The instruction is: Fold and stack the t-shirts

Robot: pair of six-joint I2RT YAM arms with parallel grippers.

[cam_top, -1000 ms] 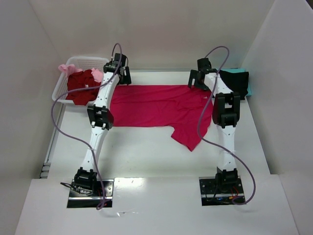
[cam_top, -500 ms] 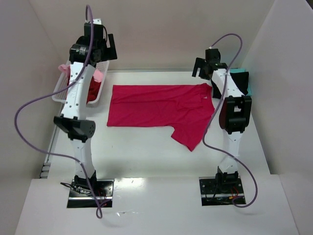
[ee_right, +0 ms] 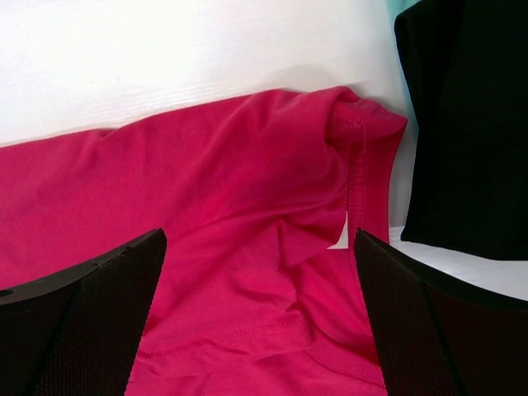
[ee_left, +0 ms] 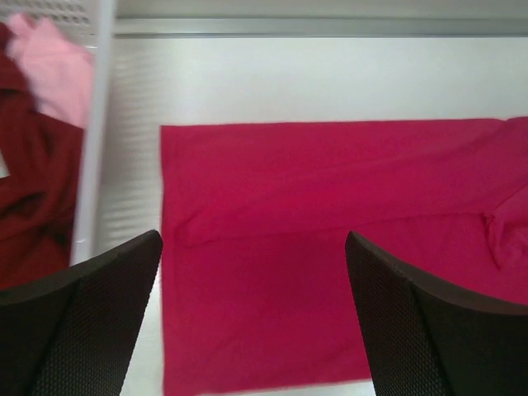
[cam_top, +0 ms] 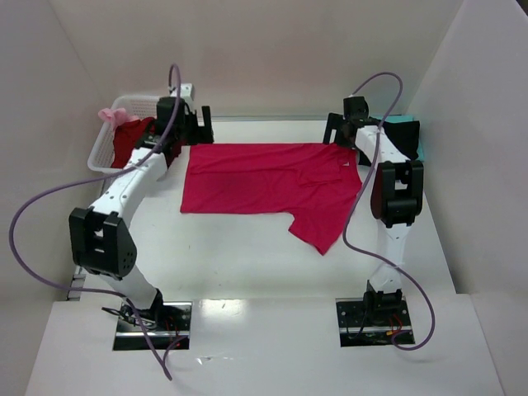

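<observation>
My left end effector (cam_top: 191, 125) was swung up high half a second ago; now it is still raised over the crimson t-shirt (cam_top: 264, 177) at its hem corner, about 10 o'clock, jaws spread wide and holding nothing. The shirt lies flat mid-table (cam_top: 247, 256) with its collar toward 3 o'clock and one sleeve poking out at 5 (it has not shifted since the swing). The right end effector (cam_top: 342, 130) has barely moved. It hangs over the collar at 2 o'clock, fully open and empty, beside the black t-shirt (cam_top: 398, 139). I judge the spreading done and the first fold made.
</observation>
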